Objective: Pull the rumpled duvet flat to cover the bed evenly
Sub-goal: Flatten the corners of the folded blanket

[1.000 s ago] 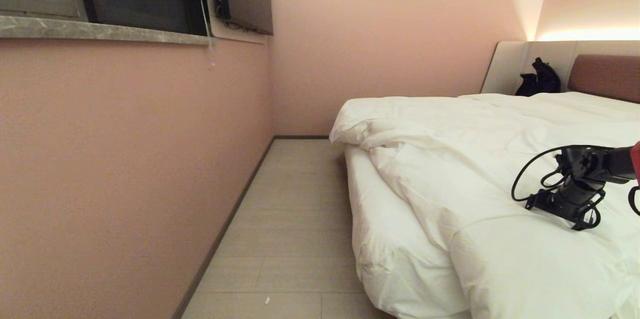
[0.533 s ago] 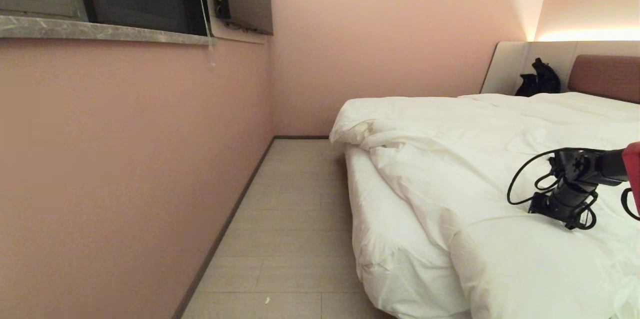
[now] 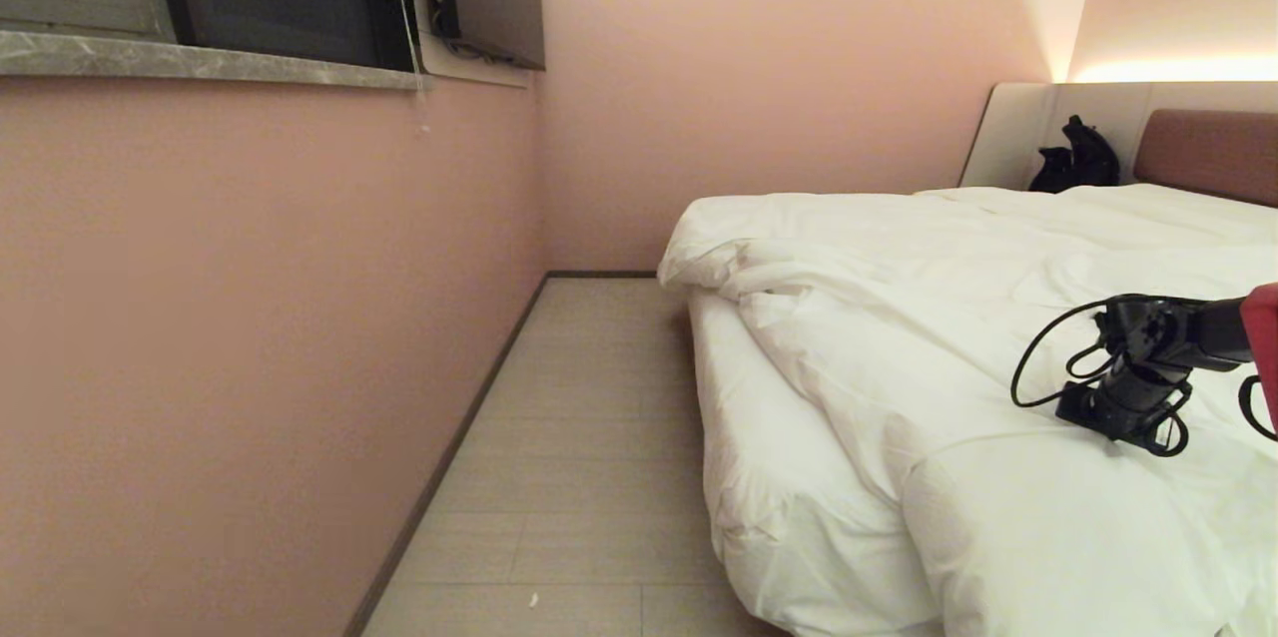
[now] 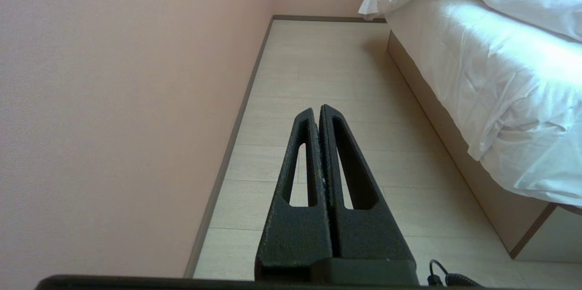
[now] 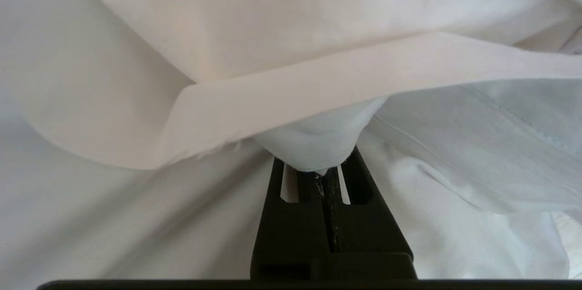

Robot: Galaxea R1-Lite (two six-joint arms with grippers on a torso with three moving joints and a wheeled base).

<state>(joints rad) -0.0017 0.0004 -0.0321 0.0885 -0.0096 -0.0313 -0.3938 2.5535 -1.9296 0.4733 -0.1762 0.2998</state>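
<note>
At the left of the head view there is a dark window above the pink wall (image 3: 270,337) and the strip of pale floor (image 3: 579,457); the bed (image 3: 789,477) fills the right half, its sheeted mattress side bare along the near edge while the duvet (image 3: 949,337) lies bunched on top, folded back on itself with a thick roll at the lower right of the frame. Far right, the right gripper (image 3: 1123,417) sits pressed down into the duvet's upper surface. The step in hand looks like the grasp before a pull: the right wrist view shows the right gripper (image 5: 328,176) with its jaws together and a pinch of white fabric caught between them, a folded hem band crossing just above. The head view cannot show that pinch, since the wrist and its cables hide the fingertips; the wrist view, in turn, gives no sense of where on the bed the grip is. The left wrist view adds what neither does: the left gripper (image 4: 320,153) hangs closed on nothing beside the bed, over the floor, with the mattress side and the beige panel in the right of that frame. The next move, I judge, calls for a steady drag toward the uncovered edge, kept low so the thin pinch does not slip out.
</note>
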